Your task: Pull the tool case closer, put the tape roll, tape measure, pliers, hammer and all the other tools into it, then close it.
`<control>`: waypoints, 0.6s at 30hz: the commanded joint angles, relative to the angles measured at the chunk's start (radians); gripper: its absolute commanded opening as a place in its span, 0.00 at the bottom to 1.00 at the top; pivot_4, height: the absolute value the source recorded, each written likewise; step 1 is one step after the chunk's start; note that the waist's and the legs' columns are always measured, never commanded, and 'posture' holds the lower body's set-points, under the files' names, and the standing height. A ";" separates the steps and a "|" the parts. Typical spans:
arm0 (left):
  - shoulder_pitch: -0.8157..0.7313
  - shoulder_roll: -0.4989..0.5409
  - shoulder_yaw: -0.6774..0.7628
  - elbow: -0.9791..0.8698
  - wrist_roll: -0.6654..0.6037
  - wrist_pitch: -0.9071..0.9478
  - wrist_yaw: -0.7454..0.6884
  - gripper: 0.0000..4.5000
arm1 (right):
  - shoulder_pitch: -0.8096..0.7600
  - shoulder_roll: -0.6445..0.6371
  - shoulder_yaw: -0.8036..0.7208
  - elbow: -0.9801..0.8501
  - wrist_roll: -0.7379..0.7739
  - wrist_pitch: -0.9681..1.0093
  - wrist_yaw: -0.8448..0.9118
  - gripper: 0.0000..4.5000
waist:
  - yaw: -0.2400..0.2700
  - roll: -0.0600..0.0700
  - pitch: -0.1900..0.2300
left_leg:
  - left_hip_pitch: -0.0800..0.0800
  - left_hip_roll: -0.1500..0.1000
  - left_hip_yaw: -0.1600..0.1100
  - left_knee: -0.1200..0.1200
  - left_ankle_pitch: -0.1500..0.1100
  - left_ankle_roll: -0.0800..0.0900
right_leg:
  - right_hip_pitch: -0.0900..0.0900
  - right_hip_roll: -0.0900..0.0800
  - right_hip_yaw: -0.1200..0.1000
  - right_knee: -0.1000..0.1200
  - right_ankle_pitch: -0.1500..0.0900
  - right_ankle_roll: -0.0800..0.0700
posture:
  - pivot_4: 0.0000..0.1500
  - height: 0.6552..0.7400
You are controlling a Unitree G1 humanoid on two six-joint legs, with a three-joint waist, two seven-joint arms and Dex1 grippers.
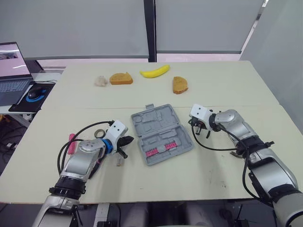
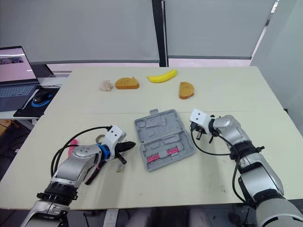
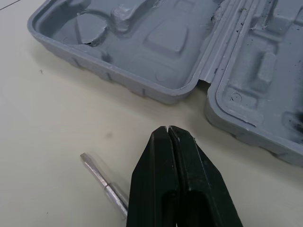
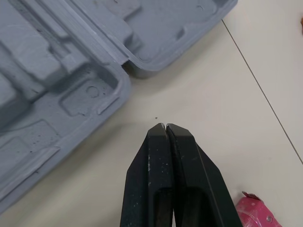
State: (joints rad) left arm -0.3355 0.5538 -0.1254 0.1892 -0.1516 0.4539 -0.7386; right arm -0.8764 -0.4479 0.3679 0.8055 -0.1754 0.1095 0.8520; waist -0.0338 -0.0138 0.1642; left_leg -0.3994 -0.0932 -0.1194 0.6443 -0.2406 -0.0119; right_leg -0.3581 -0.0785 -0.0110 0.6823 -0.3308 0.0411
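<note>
The grey tool case (image 1: pixel 161 135) lies open in the middle of the table, with pink bits (image 1: pixel 163 147) in its near half. My left gripper (image 1: pixel 130 140) is shut and empty, its tip just short of the case's left edge (image 3: pixel 142 85). A small metal bit (image 3: pixel 102 182) lies on the table beside the left fingers. A tape roll (image 1: pixel 99 134) and a pink-handled tool (image 1: pixel 71 144) lie by my left forearm. My right gripper (image 4: pixel 165 126) is shut and empty, pointing at the case's right side (image 4: pixel 57 61). A pink object (image 4: pixel 255 213) lies beside it.
At the far side of the table lie a banana (image 1: pixel 155 72), two bread slices (image 1: pixel 121 78) (image 1: pixel 180 85) and a pale lump (image 1: pixel 100 81). A laptop (image 1: pixel 12 71) and mouse (image 1: pixel 33 93) sit on a side desk at the left. A small object (image 1: pixel 235 152) lies under my right forearm.
</note>
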 commanded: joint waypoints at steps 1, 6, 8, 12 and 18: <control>-0.027 -0.033 -0.021 0.026 0.022 -0.020 0.003 0.00 | -0.075 0.050 -0.020 0.140 -0.013 -0.075 -0.029 0.00 | -0.002 0.000 0.000 | 0.000 0.000 0.000 0.000 0.000 0.000 | 0.000 0.000 0.000 0.000 0.000 0.000 | 1.00 0.95; -0.065 -0.078 -0.039 0.090 0.049 -0.043 0.013 0.00 | -0.131 0.123 -0.023 0.282 -0.025 -0.146 -0.042 0.00 | -0.001 0.000 0.000 | 0.000 0.000 -0.001 0.000 0.001 -0.002 | -0.001 0.001 0.000 0.002 0.000 0.000 | 1.00 0.95; -0.074 -0.087 -0.043 0.104 0.057 -0.051 0.009 0.00 | -0.144 0.147 -0.021 0.318 -0.034 -0.172 -0.046 0.00 | -0.001 0.000 0.000 | 0.000 0.000 -0.001 0.001 0.001 -0.002 | -0.001 0.001 0.000 0.004 0.000 0.000 | 1.00 0.95; -0.078 -0.090 -0.046 0.109 0.070 -0.059 -0.005 0.00 | -0.156 0.174 -0.025 0.355 -0.042 -0.194 -0.013 0.00 | -0.002 0.000 0.000 | 0.000 0.000 -0.001 0.001 0.002 -0.003 | -0.003 0.001 0.001 0.008 0.000 0.000 | 1.00 0.95; -0.079 -0.087 -0.048 0.102 0.069 -0.069 -0.043 0.00 | -0.146 0.157 -0.041 0.344 -0.029 -0.173 0.105 0.00 | -0.003 0.000 0.000 | 0.000 0.001 -0.001 0.001 0.004 -0.006 | -0.009 0.002 0.003 0.016 0.000 0.000 | 1.00 0.95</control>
State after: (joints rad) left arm -0.4047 0.4768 -0.1585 0.3087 -0.0738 0.4044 -0.7520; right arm -1.0131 -0.3040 0.3353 1.1734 -0.2149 -0.0598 0.8988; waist -0.0369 -0.0136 0.1640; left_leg -0.3996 -0.0923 -0.1202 0.6449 -0.2362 -0.0186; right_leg -0.3676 -0.0760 -0.0083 0.6982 -0.3307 0.0410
